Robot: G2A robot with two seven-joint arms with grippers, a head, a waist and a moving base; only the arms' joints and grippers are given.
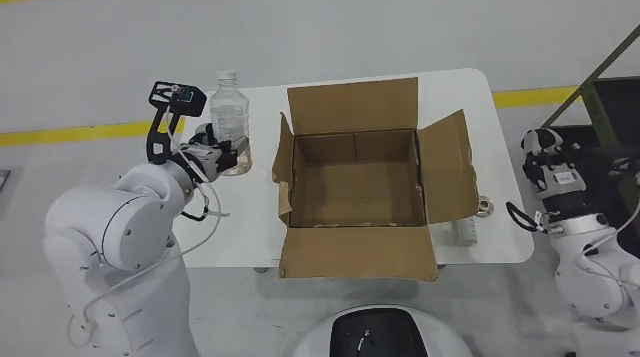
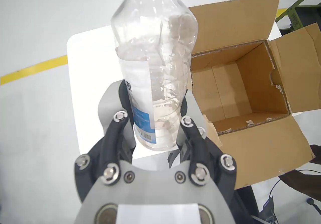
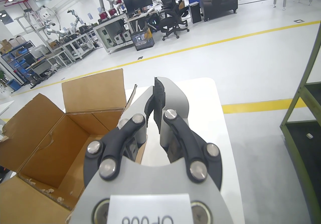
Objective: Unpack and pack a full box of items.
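A brown cardboard box (image 1: 352, 185) stands in the middle of the white table (image 1: 455, 92) with its flaps folded out and its inside bare (image 2: 225, 94). To the left of the box is a clear plastic bottle (image 1: 229, 115), upright, with a white and blue label (image 2: 140, 99). My left gripper (image 2: 154, 119) is shut on the bottle's lower part, one finger on each side. My right gripper (image 3: 156, 94) is shut with nothing between its fingers. It hangs by the table's right end, and the box (image 3: 57, 134) lies beside it.
A small metal ring (image 1: 485, 206) and a white tube-shaped item (image 1: 466, 229) lie on the table just right of the box. A dark green shelf frame (image 3: 303, 94) stands beyond the table's right end. Yellow lines cross the floor.
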